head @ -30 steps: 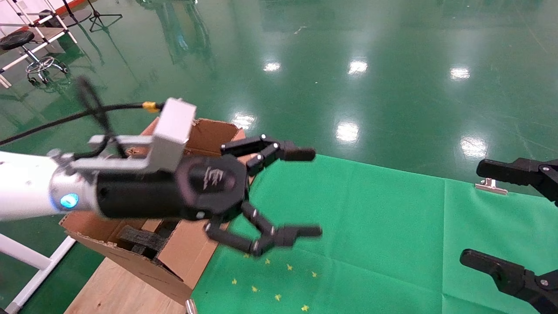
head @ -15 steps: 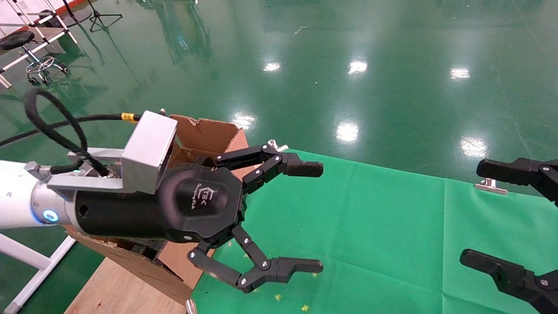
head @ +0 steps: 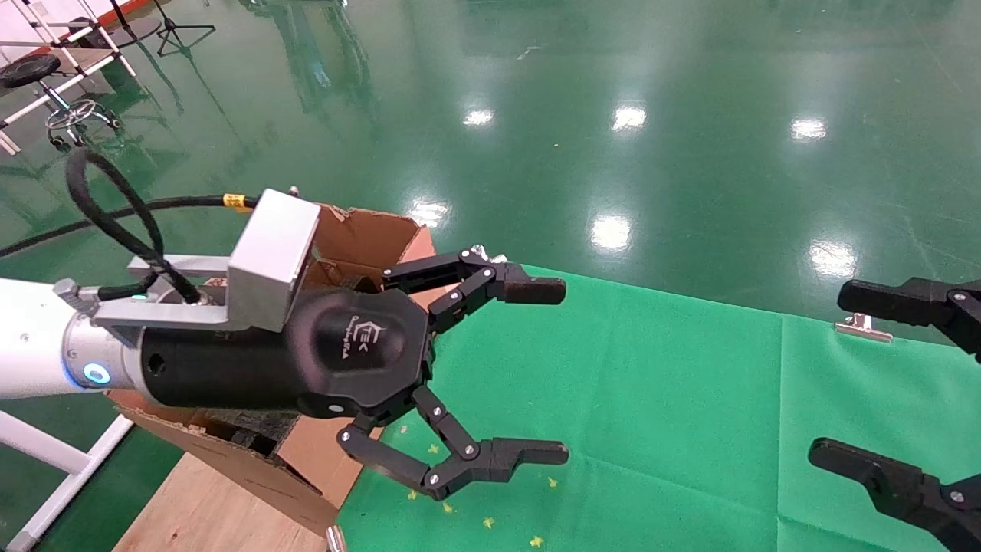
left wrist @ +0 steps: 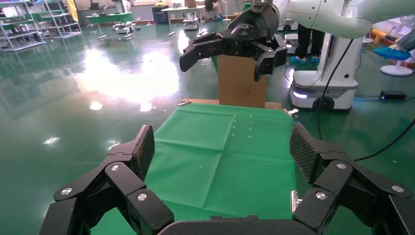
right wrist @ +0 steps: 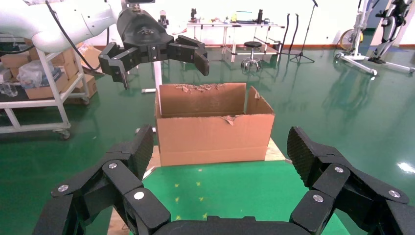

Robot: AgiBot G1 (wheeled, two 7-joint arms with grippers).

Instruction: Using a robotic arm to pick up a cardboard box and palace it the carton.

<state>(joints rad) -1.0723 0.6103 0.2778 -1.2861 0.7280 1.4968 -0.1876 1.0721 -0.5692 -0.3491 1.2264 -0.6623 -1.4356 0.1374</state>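
Observation:
The white robotic arm reaches in from the left of the head view. Its black gripper [head: 565, 372] is open and empty, level with the carton's [head: 368, 230] near corner and above the edge of the green cloth [head: 651, 383]. The carton is large, brown and torn-flapped, with black foam inside. From the right wrist view that gripper [right wrist: 159, 68] hangs above the carton [right wrist: 215, 134]. My right gripper [head: 835, 376] is open at the right edge, with only cloth between its fingers. The left wrist view shows open jaws over bare cloth and the carton's end [left wrist: 242, 85]. No cardboard box is on the cloth.
The carton stands on a wooden board [head: 199, 506] at the cloth's left end. Small yellow star marks [head: 490, 521] dot the cloth near it. A metal clip [head: 862, 328] holds the far right cloth edge. A stool and stands [head: 38, 73] are far back left on the shiny green floor.
The white arm's wrist has rolled and its gripper has shifted a little toward the near side, then settled, open throughout. The right gripper has not moved.

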